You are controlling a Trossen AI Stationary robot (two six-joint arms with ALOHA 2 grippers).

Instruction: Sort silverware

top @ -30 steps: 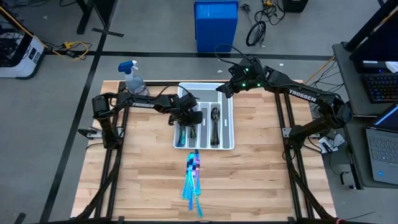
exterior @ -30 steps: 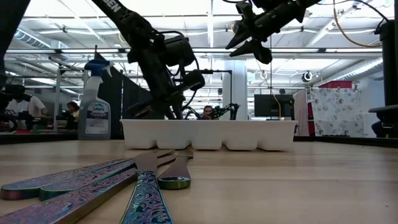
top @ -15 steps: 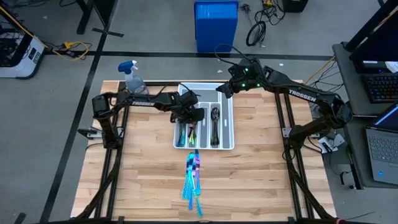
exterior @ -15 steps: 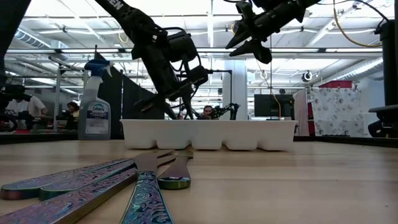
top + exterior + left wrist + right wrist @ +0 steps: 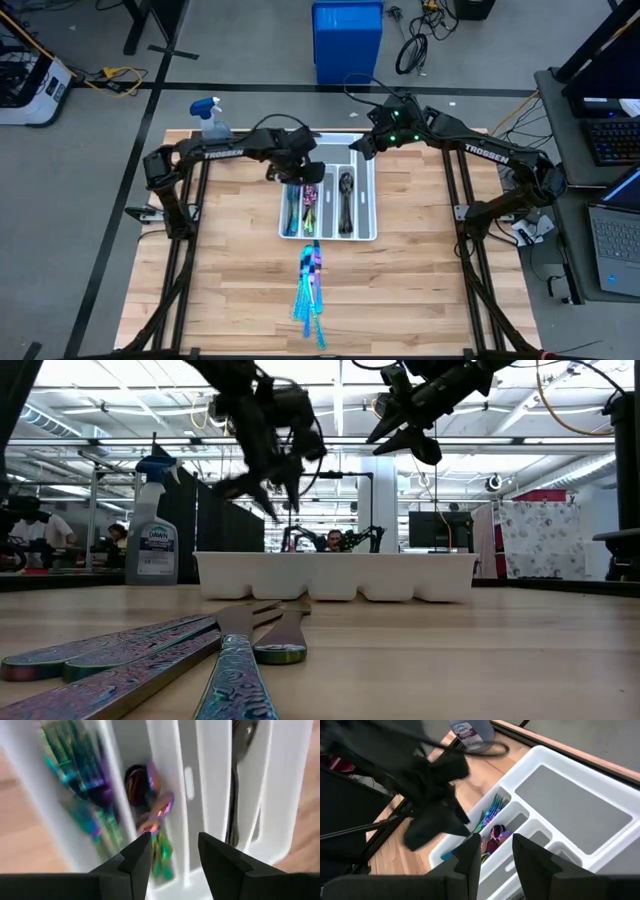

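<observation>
1. High view: table (image 5: 230, 290) with white tray (image 5: 366, 205) at centre, toward 12 o'clock; spray bottle (image 5: 213, 122) at about 10 o'clock of the tray, blue bin (image 5: 347, 40) on the floor past 12.
2. Left arm reaches in from 9 o'clock; left gripper (image 5: 295, 172) hangs over the tray's left slots, fingers apart, nothing between them in the left wrist view.
3. Right arm comes from 3 o'clock; right gripper (image 5: 362, 143) hovers above the tray's 12 o'clock end, fingers parted, empty.
4. Silverware in tray: forks (image 5: 291, 209) in the left slot, small spoons (image 5: 309, 199) next slot, dark spoons (image 5: 345, 190) right of those.
5. Loose pile (image 5: 308, 290) of blue knives and other pieces lies on the table at 6 o'clock of the tray, well apart from both grippers.
6. Judgement: next is a reach into the tray's slots with the right gripper. Do it well by lifting clear of the tray wall first, coming straight down on one handle in the slot, fingers across the handle, so neighbours do not drag along.
</observation>
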